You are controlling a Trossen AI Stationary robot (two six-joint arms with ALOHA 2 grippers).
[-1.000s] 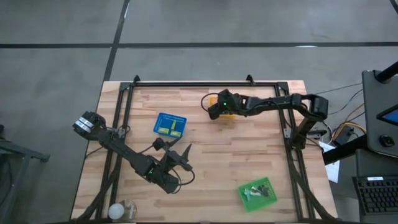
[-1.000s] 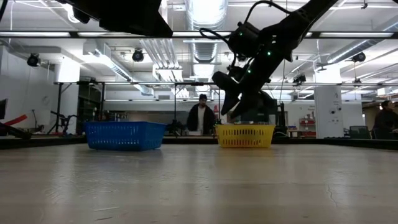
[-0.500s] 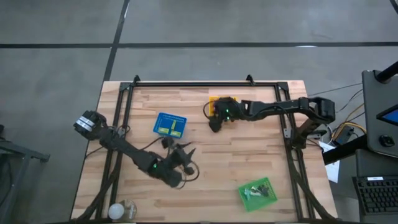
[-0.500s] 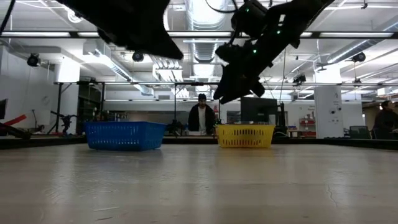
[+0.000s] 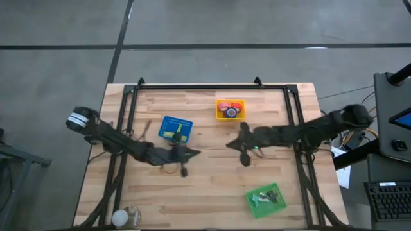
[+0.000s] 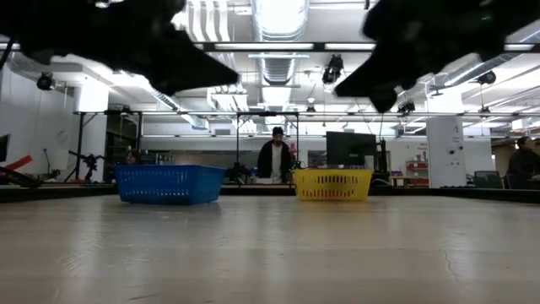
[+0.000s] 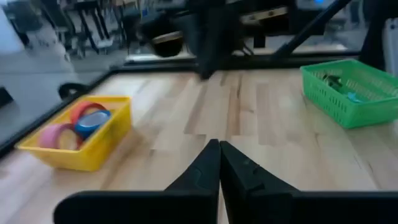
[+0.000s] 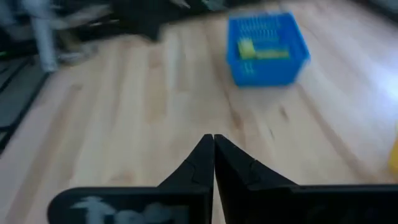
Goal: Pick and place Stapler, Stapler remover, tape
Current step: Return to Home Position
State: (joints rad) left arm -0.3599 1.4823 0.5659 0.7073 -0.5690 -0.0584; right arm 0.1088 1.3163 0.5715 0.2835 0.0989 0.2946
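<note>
- No text, label, brand, number or sign can be read in any view.
- The screen [image 5: 404, 119] at the right edge of the high view is too small for its content to be made out.

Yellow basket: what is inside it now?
Tape rolls lie in the yellow basket: a blue roll among red and pink ones. The rolls cover the basket floor, so anything beneath them cannot be seen.
</note>
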